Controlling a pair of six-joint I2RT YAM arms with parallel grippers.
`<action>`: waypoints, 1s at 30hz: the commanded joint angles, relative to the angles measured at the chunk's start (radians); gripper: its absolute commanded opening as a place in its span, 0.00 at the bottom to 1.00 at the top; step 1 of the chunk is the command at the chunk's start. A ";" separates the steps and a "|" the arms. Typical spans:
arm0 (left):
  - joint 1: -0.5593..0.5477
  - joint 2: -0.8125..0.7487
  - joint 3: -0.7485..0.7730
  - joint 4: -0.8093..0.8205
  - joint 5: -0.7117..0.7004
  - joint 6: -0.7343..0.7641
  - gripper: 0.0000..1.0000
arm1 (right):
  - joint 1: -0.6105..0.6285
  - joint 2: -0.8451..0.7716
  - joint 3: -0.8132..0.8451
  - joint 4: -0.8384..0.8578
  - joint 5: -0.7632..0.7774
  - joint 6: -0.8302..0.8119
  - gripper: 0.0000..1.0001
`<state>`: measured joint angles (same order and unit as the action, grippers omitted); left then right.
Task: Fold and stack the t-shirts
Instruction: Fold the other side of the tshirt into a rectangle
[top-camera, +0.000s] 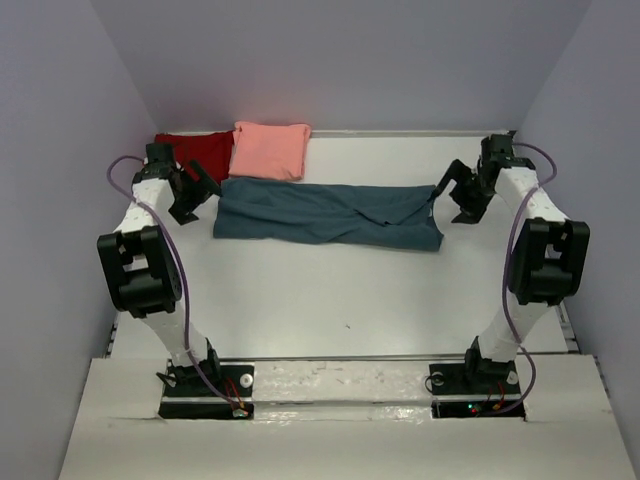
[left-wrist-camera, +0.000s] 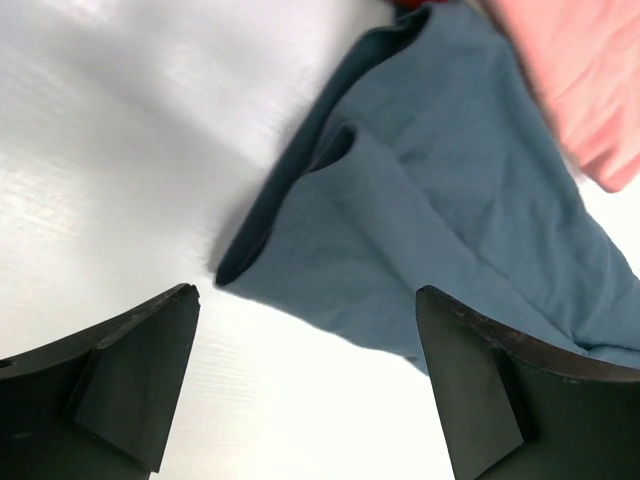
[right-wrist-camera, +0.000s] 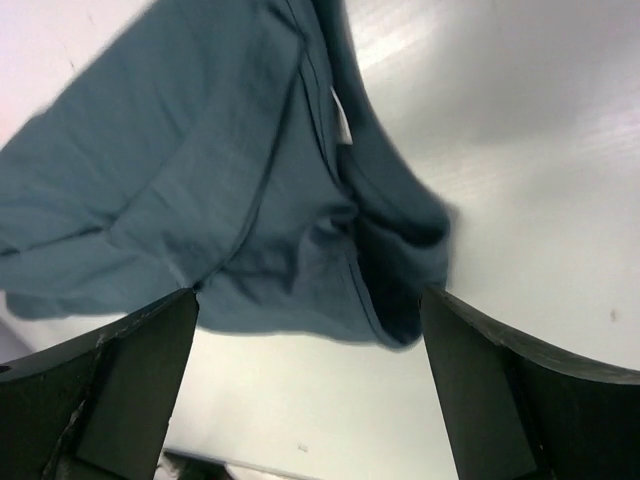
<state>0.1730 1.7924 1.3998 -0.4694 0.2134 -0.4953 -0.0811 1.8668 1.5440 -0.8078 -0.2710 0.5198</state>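
The dark teal-blue t-shirt (top-camera: 320, 212) lies folded into a long flat strip across the back of the white table (top-camera: 330, 300). The salmon-pink t-shirt (top-camera: 270, 150) rests folded behind it, overlapping the dark red one (top-camera: 195, 150). My left gripper (top-camera: 200, 198) hovers open just off the strip's left end, nothing between its fingers. My right gripper (top-camera: 450, 197) is open beside the right end. In the left wrist view the left gripper (left-wrist-camera: 307, 292) frames the teal edge (left-wrist-camera: 430, 200), with the pink shirt (left-wrist-camera: 590, 80) beyond. The right gripper (right-wrist-camera: 310, 295) sits over the bunched teal end (right-wrist-camera: 200, 170).
Purple-grey walls enclose the table on the left, back and right. Both arm bases (top-camera: 205, 385) (top-camera: 475, 385) stand at the near edge. A raised rim (top-camera: 400, 132) runs along the table's back.
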 joint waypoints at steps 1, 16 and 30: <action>0.042 -0.066 -0.094 0.025 0.081 -0.006 0.99 | -0.026 -0.119 -0.178 0.041 -0.175 0.114 0.97; 0.114 -0.041 -0.214 0.084 0.201 0.012 0.99 | -0.057 -0.248 -0.528 0.314 -0.289 0.238 0.89; 0.114 -0.002 -0.165 0.078 0.192 0.009 0.99 | -0.108 -0.308 -0.501 0.253 -0.194 0.165 0.87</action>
<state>0.2855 1.7824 1.1843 -0.3855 0.3893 -0.5014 -0.1551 1.6337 1.0157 -0.5465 -0.5186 0.7422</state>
